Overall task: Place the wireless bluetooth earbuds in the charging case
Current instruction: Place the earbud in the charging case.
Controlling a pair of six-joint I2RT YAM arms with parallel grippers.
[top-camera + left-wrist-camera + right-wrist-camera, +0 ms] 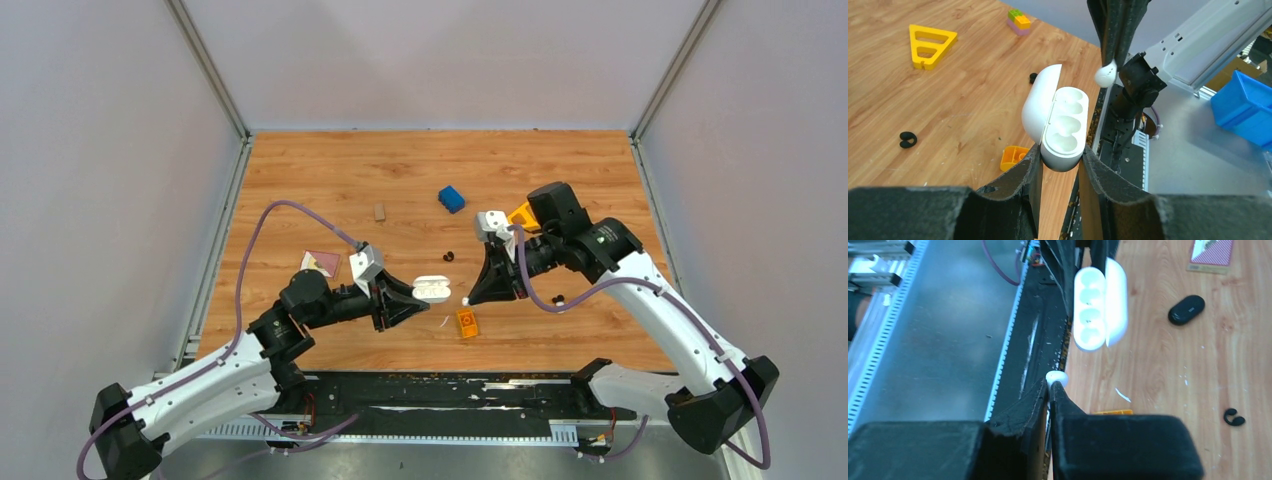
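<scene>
Left gripper [1060, 162] is clamped tight on one end of the case [1064, 125]. Its black, felt-rough fingers [1020, 175] pinch the smooth shell from both sides. From where I stand the case is a glossy white oval pebble, hinged open. The lid [1039, 102] stands up along the far long edge, and the base turns its scooped, rounded wells upward. Seen from above, its long axis runs from 9 to 3 o'clock, with the gripped end at 9 and the free end pointing to 3. It sits near the front middle of the wood-grain table [560, 170] and looks lifted off the boards.

At 3 o'clock from the case, just beside its free end but not touching, the right gripper [470, 295] is closed on an earbud [1056, 376]. Only a small white rounded bulb shows past the dark fingertips, so I cannot tell how the rest of it points.

A flat orange block [466, 322] lies at 5 o'clock from the case. A small black bit [448, 256] lies near it at 12 o'clock, and a blue block [451, 198] is farther out the same way.
</scene>
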